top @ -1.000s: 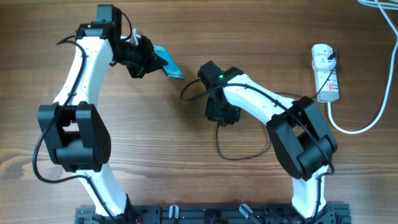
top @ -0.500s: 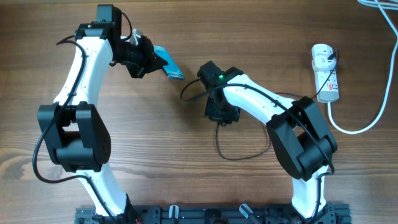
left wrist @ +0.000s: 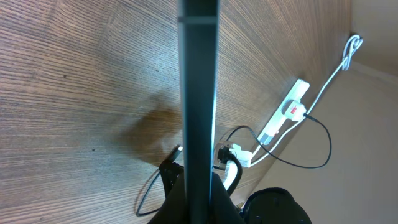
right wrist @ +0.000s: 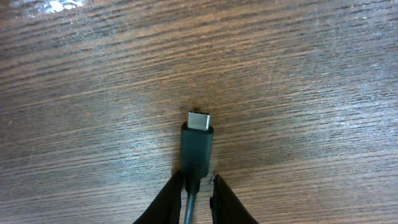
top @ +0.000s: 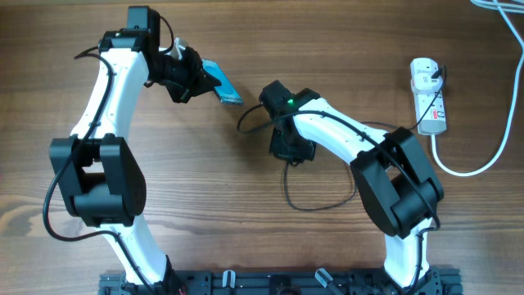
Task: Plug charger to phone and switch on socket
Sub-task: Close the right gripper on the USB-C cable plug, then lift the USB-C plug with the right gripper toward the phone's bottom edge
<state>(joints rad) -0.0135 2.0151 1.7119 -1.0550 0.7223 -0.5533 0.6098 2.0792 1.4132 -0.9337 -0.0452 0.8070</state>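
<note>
Left gripper (top: 199,78): pinched on one end of the phone (top: 223,84), at the far left-centre of the table (top: 205,188). The turquoise screen shows from overhead, and the phone's free end points toward the right arm. In the left wrist view the phone (left wrist: 199,93) is seen edge-on as a narrow dark bar running up from the fingers, with a soft shadow on the wood beneath it.

Right gripper (top: 292,152): near table centre, just right of and nearer than the phone, not touching it. In the right wrist view its fingers (right wrist: 168,198) are still part open around the charger (right wrist: 198,144) cable just behind the connector. The black connector body and its metal tip stick out ahead of the fingertips, close over the wood grain. Whether the tip touches the wood cannot be told.

Charger cable (top: 315,205): trails from the right gripper in a loose loop on the table, toward the near edge.

Socket (top: 429,102): lies flat at the far right, well apart from both grippers. A plug adapter (top: 422,70) sits in its far end. A white cord (top: 491,156) curves off its near end.
</note>
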